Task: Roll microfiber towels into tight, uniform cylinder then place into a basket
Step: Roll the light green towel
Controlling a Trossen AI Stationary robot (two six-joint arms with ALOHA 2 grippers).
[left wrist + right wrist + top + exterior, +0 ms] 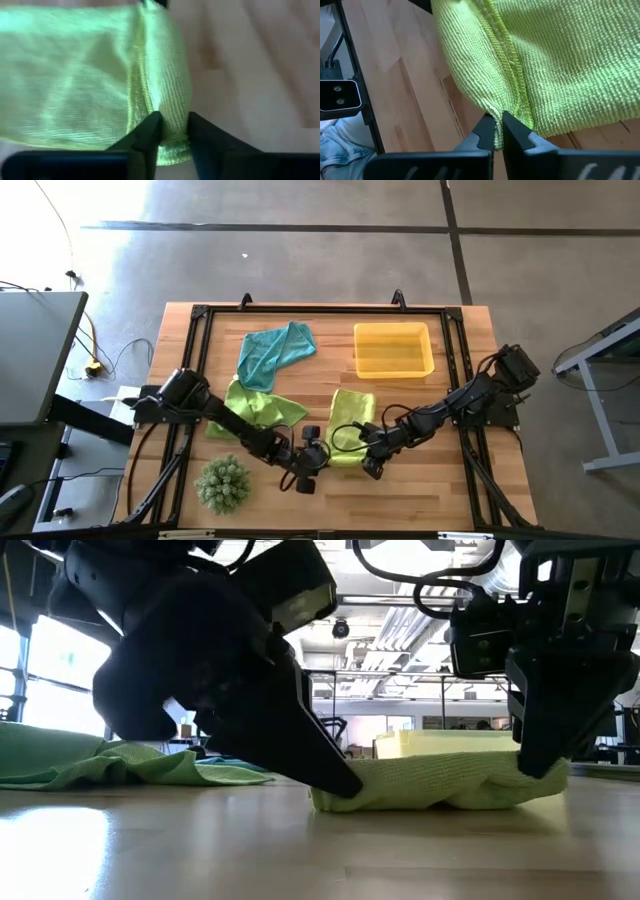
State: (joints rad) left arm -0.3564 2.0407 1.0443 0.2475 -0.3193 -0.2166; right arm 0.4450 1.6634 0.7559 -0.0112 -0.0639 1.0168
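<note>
High view: a lime-green towel [351, 425] is laid on the surface [420, 490] just in front of the yellow basket [394, 348]; its near end is met by the left gripper [318, 455] and the right gripper [372, 462]. A second lime-green towel [255, 408] and a teal towel [275, 352] are left apart, and a spiky plant [222, 483] is seen at the front.
Low view: the towel [440, 785] is shown bunched between two dark grippers, its hem at surface level.
Left wrist view: the hem [165, 120] is seen between the left fingers [150, 131], which are narrowed around it; a firm pinch cannot be confirmed.
Right wrist view: the right fingers [485, 132] are pressed together on a corner of the hem [496, 136].
Step advice: both corners should be held level and turned together, so that an even, tight roll is formed.
Hidden: the basket's contents are not clearly made out; the fingertips are masked in the high view.
</note>
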